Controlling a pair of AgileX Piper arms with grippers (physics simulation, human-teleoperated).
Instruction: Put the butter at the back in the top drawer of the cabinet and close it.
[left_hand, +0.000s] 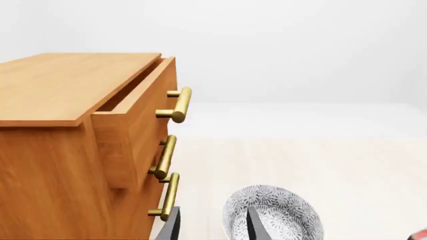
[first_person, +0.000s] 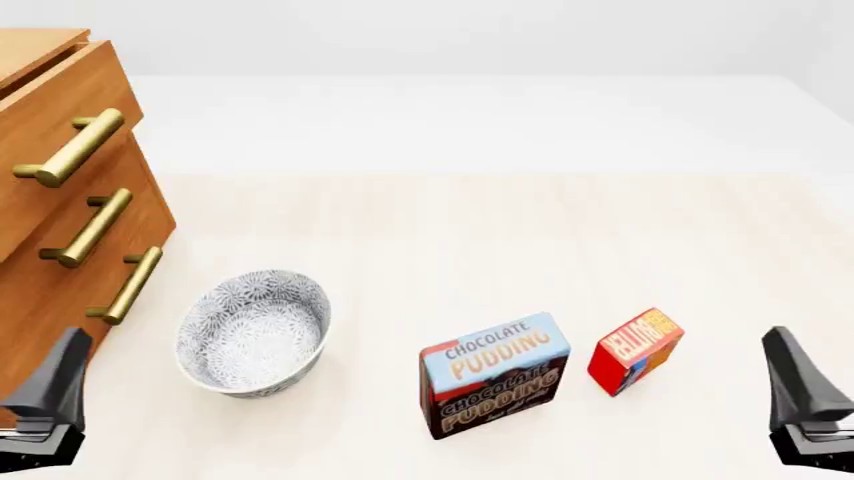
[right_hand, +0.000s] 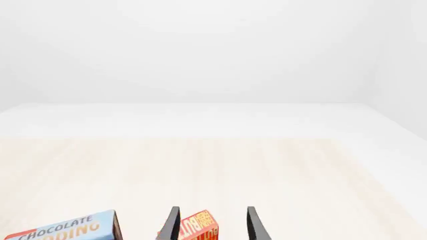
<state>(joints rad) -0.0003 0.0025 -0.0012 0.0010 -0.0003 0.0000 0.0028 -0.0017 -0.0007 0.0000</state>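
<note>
Sim scene, not a real room: flat render look, blank white walls and backdrop, no clutter. Pale wood-grain table (first_person: 507, 230) on a white floor. Props read loosely as kitchen/pantry: wooden cabinet (first_person: 54, 200) with brass bar handles far left, patterned bowl (first_person: 254, 332), pudding box (first_person: 494, 375) and butter (first_person: 635, 350) near right.

A bowl and a pudding box on my pale table

The bowl (first_person: 254, 335), white with a fine grey pattern, sits upright just ahead of my left jaws and a little to their right. The chocolate pudding box (first_person: 494, 375), light blue above and dark brown below, stands ahead and to the left of my right jaws with its lettered face turned toward me. The two rest apart on the light wood-grain table (first_person: 534, 230).
</note>
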